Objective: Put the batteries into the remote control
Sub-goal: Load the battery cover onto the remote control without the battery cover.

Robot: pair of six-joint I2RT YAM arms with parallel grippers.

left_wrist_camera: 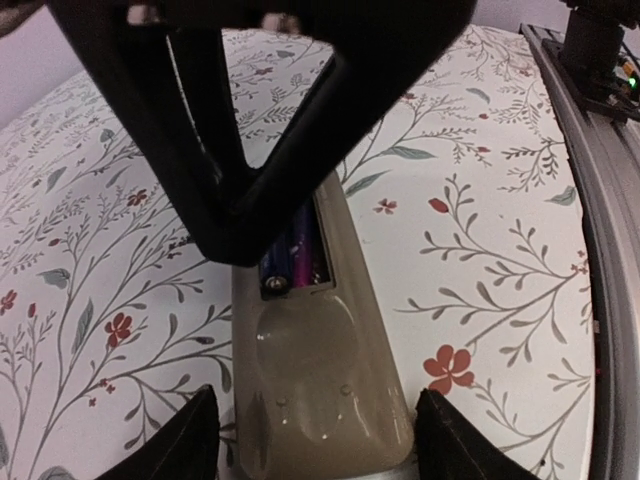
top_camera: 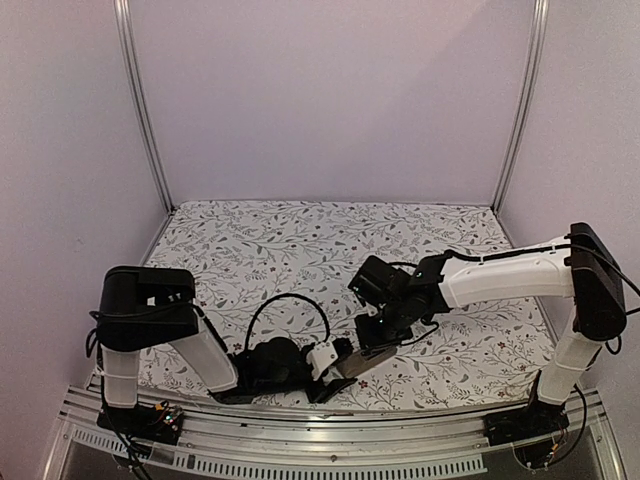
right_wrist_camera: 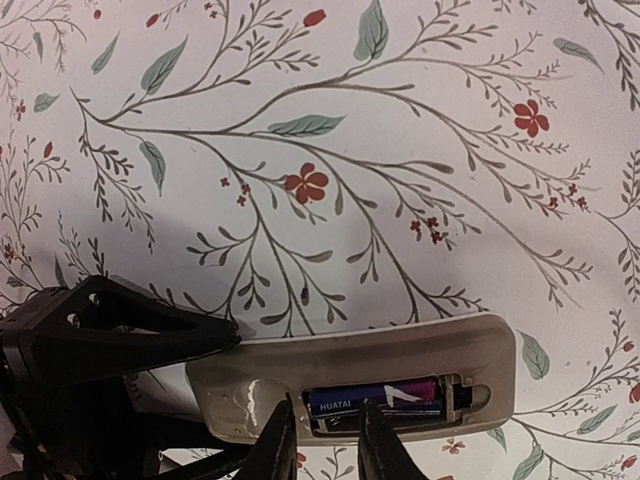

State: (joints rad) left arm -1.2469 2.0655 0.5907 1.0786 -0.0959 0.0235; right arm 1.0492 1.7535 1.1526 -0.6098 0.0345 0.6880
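From above, you had the remote [top_camera: 366,361] at 6 o'clock on the cloth [top_camera: 300,240], close to the near edge. The left gripper [top_camera: 342,363] lay low and was taking it from 9 o'clock, while the right gripper [top_camera: 381,343] came down on it from 2 o'clock. I judge one arm was there to steady and the other to work. In the left wrist view its fingers [left_wrist_camera: 190,445] flanked the remote's near end on both sides, closing on it. The tan back faced up, so the recess [left_wrist_camera: 312,268] was open to the other arm. A battery [left_wrist_camera: 298,245] lay in the recess toward 12 o'clock, half hidden by the right gripper. In the right wrist view the fingers [right_wrist_camera: 278,445] stood at 6 o'clock with a narrow gap, their tips right at that battery, probably to seat it. I couldn't tell whether they pinched anything. A second battery I couldn't make out.
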